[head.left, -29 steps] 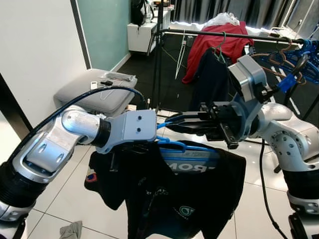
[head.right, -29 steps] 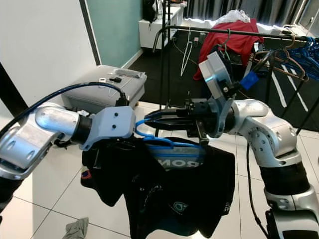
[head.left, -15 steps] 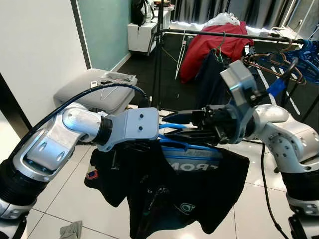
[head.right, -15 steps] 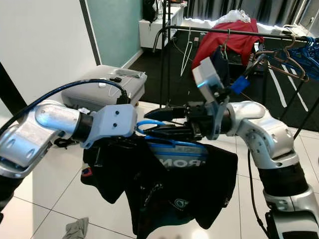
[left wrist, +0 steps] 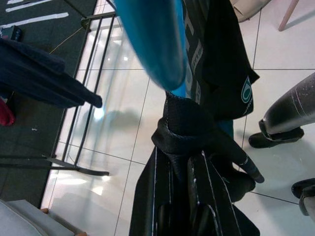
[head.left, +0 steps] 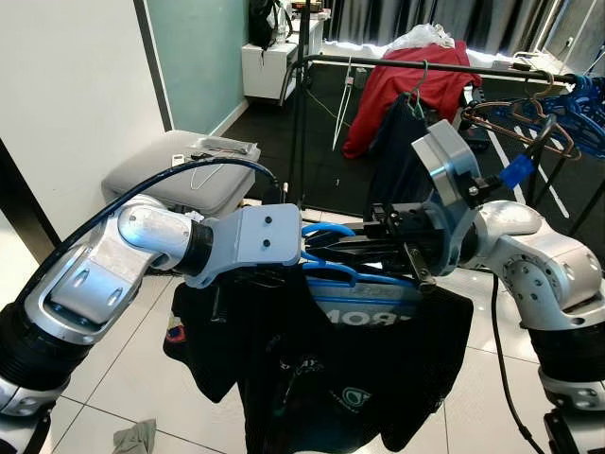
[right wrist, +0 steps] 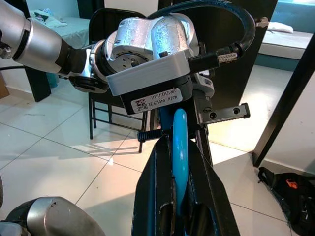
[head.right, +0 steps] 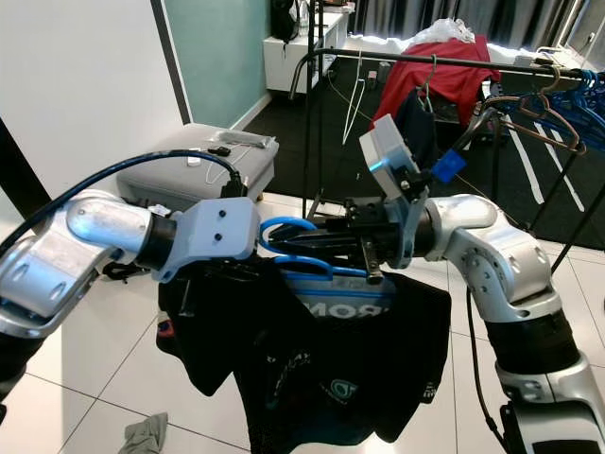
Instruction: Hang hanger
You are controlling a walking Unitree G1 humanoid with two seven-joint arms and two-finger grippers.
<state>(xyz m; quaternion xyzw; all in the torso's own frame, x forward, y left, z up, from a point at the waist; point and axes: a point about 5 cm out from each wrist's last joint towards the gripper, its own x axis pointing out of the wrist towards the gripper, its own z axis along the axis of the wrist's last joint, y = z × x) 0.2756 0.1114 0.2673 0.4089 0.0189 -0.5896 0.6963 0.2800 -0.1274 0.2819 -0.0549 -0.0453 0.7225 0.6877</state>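
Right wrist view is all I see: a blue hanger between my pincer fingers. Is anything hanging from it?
Observer: Yes, a black shirt hangs on the hanger, below the right pincer.
Operator: Where's the rail?
Observer: The clothes rail stands beyond the shirt, farther back and higher in the head views.
Operator: Any room on it?
Observer: A red garment hangs near its middle and spare hangers bunch at its right end; the left stretch holds a white hanger.
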